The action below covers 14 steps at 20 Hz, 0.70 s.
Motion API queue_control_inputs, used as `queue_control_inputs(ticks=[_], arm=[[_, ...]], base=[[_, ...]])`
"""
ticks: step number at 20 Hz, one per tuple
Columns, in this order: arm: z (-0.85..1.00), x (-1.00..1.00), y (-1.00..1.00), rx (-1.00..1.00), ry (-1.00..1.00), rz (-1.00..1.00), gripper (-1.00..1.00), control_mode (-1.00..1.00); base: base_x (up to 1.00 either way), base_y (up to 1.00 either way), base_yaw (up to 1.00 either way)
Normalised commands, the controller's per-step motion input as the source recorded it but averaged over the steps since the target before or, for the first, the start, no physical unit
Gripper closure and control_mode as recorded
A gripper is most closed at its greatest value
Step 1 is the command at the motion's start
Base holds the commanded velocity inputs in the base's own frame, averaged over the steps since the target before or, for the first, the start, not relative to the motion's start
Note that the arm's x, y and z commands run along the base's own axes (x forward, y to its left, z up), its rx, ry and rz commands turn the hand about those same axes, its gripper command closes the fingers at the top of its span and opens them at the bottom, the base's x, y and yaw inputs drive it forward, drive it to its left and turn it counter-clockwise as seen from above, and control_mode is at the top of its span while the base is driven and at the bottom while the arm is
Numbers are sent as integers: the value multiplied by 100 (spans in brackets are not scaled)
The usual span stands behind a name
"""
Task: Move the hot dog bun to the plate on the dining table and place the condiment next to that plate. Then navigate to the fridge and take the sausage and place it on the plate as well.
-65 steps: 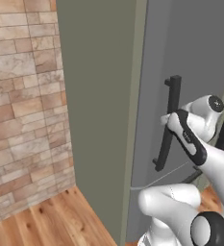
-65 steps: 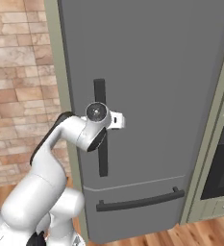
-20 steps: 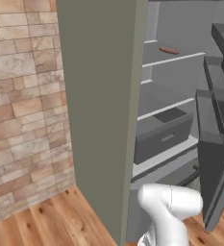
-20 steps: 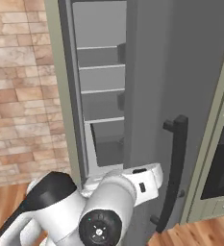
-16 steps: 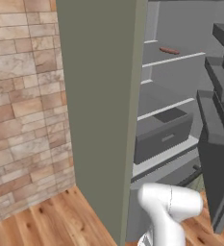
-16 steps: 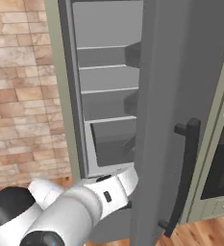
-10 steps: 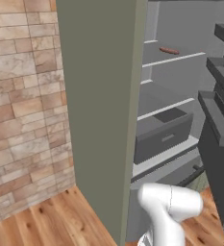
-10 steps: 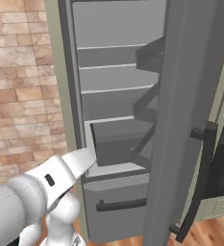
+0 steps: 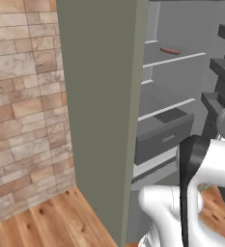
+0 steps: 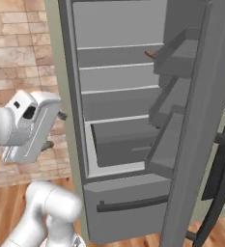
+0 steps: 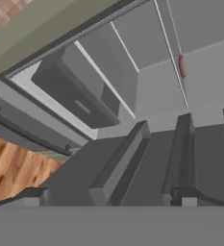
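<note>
The tall fridge (image 10: 133, 120) with grey-green sides and a pale grey interior stands open, its door (image 10: 201, 125) with bin shelves swung out on the right. A dark grey drawer (image 9: 164, 137) sits low inside. The thin reddish-brown sausage (image 9: 170, 50) lies on an upper white shelf (image 9: 174, 60). The white arm's jaws (image 10: 53, 130) spread wide, empty, left of the opening.
</note>
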Motion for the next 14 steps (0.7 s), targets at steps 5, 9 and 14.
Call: queue_control_inputs(ticks=[5,9,14], arm=[[0,100,-53,-21,4,-2,-100,-100],[0,87,-81,-18,0,0,-100,-100],[0,63,-96,-13,0,0,-100,-100]], base=[[0,0,0],[0,0,0],[0,0,0]])
